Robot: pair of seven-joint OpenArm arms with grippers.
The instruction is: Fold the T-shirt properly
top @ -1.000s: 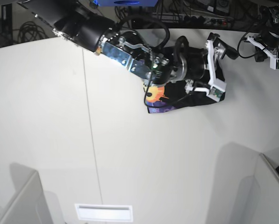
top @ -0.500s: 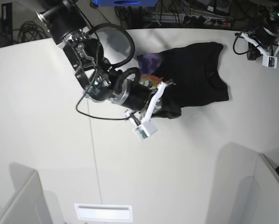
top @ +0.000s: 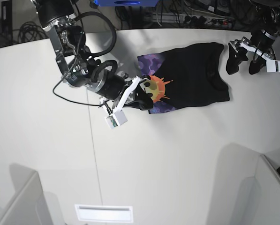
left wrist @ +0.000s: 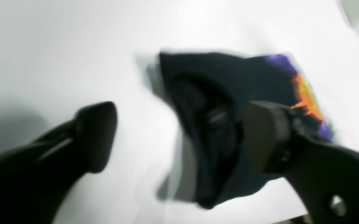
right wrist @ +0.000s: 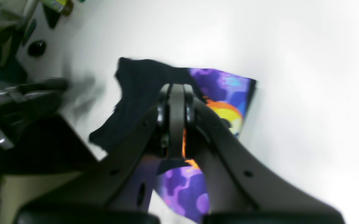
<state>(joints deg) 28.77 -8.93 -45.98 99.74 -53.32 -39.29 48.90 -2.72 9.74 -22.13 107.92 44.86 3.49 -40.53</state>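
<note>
A: Two grippers. Right gripper [top: 142, 95]: fingers pressed together, holding nothing, above the large black cloth T-shirt [top: 196, 75] at its purple-and-orange printed edge.

B: Shirt lies on the white table [top: 177, 159], far side. Left gripper [top: 244, 60]: fingers spread apart, grasping nothing, just beside the collar end.

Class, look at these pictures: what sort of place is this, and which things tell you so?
Probably a robotics lab: two arms work over a plain white table, cables and a power strip lie behind it, and a T-shirt lies ready for folding.

No readable text, label or number anywhere
</note>
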